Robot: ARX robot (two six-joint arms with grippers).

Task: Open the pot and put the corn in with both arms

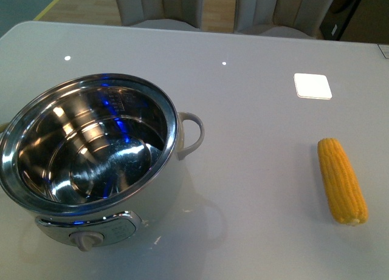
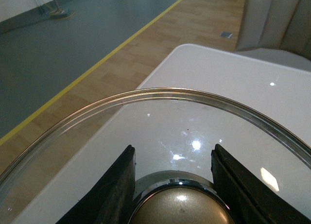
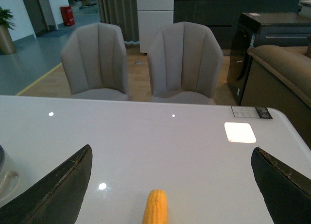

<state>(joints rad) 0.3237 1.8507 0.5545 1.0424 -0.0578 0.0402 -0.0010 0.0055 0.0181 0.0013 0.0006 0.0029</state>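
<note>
Steel shines bare inside your pot (image 1: 91, 152), which stands uncovered at the left of the white table (image 1: 255, 128). Your left gripper (image 2: 173, 148) has its fingers (image 2: 116, 190) closed against the brass-coloured knob (image 2: 181, 209) of the glass lid (image 2: 170, 117). The corn (image 1: 342, 181) lies flat on the table, well to the pot's right. Your right gripper (image 3: 171, 151) is spread wide and holds nothing; the cob's end shows between its fingers.

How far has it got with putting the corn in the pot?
Done: the pot stands open and empty. In hand: the left hand grips the glass lid by its knob. Left: the corn lies on the table, apart from the pot; the right hand is open, facing it.
</note>
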